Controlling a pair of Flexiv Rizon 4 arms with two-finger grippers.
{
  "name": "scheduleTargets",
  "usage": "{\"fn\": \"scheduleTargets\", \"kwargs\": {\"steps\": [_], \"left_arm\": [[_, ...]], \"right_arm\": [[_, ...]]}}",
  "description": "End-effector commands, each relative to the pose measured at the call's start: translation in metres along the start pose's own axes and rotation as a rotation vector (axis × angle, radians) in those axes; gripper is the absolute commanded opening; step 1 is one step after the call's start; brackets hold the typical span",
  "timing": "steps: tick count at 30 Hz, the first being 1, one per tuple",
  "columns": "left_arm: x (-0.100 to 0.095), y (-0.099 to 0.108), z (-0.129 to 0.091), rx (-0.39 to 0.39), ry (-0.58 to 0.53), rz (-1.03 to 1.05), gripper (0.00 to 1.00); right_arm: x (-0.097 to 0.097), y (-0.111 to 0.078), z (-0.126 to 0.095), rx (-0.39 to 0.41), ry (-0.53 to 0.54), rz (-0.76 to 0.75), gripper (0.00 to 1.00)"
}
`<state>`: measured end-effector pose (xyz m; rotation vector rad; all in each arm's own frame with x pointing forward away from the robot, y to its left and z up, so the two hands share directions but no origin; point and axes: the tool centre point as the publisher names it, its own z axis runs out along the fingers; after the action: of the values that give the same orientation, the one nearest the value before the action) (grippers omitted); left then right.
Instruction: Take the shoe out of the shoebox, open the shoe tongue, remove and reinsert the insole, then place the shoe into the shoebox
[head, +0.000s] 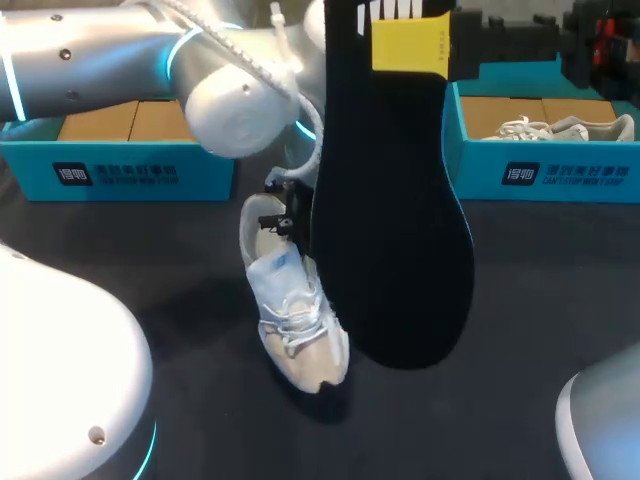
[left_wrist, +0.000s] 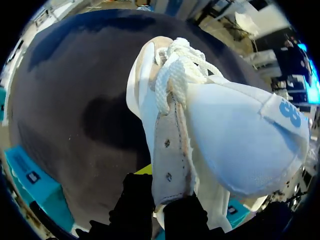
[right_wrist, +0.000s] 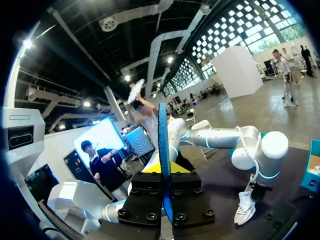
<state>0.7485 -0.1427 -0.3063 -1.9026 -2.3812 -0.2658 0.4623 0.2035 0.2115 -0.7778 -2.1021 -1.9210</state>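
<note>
A white lace-up shoe (head: 293, 318) hangs toe-down over the dark table, its tongue pulled open. My left gripper (head: 283, 213) is shut on the shoe's eyelet flap; in the left wrist view its black fingers (left_wrist: 167, 197) pinch that flap beside the laces of the shoe (left_wrist: 220, 130). My right gripper (head: 405, 45) is raised high and shut on the heel end of a black insole (head: 395, 210), which hangs down in front of the shoe. The right wrist view shows the insole (right_wrist: 163, 145) edge-on between that gripper's fingers (right_wrist: 164, 175), with the shoe (right_wrist: 246, 207) far below.
A teal shoebox (head: 120, 170) stands at the back left behind my left arm. A second teal shoebox (head: 545, 170) at the back right holds another pale shoe (head: 560, 128). The table (head: 560, 290) is dark cloth.
</note>
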Motion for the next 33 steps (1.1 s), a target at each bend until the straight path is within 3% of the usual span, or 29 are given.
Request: {"fn": "scheduleTargets", "kwargs": {"steps": [1,16,33], "left_arm": [[-0.009,-0.004,-0.002,-0.098,0.053,0.211,0.00],[-0.042,-0.016,0.008,0.024,0.065,0.214,0.00],[-0.050,-0.055,0.036,0.072,0.115,0.258,0.00]], "right_arm": [[0.001,-0.008,0.004,-0.013,0.004,0.002,0.00],[0.001,-0.008,0.004,-0.013,0.004,0.002,0.00],[0.001,-0.008,0.004,-0.013,0.004,0.002,0.00]]}}
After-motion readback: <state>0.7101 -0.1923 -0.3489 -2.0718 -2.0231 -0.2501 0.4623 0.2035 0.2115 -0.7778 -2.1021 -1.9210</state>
